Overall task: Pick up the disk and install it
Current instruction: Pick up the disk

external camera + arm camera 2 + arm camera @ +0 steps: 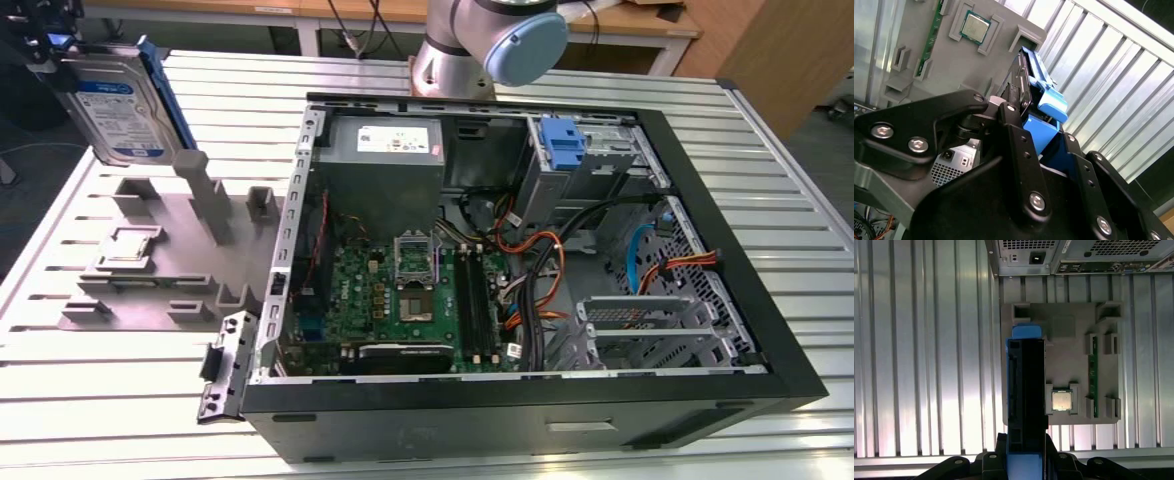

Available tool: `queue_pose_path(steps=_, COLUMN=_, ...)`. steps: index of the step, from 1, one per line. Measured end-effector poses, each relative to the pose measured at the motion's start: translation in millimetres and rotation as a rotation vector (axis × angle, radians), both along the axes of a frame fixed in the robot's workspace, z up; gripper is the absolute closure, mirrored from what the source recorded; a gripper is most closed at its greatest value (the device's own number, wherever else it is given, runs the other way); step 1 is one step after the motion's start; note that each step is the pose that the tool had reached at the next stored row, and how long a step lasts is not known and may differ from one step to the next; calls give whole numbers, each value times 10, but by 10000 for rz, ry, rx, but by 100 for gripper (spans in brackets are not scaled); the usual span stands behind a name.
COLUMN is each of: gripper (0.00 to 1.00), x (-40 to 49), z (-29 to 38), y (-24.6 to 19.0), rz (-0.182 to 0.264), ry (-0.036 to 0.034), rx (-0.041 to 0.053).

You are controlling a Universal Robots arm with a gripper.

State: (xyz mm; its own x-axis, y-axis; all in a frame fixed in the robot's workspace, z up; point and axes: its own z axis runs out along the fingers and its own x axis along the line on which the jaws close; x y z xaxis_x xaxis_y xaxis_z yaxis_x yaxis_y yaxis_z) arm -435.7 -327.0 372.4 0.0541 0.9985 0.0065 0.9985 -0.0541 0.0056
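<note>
The disk (118, 100) is a grey-metal drive with a white-and-blue label and a blue plastic bracket. It hangs on edge in the air at the exterior view's upper left, above the grey holder plate (160, 265). My gripper (56, 48) is shut on its upper end. In the first wrist view the disk (1026, 385) shows edge-on, reaching out from the gripper (1024, 462) over one side of the holder plate (1074, 345). In the second wrist view the black fingers (1013, 122) clamp the blue bracket (1050, 102).
The open computer case (534, 405) lies on the slatted table at the exterior view's right. Inside are a silver cage with a blue latch (566, 145), a power-supply box (387, 150), a motherboard and cables. A processor chip (1062, 400) and a memory stick (1093, 375) rest on the holder plate.
</note>
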Motion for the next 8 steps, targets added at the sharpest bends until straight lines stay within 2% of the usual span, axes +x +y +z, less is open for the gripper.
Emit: queue_pose_path(steps=8, gripper=63, x=0, z=23, y=0, rz=0, ry=-1, rx=1)
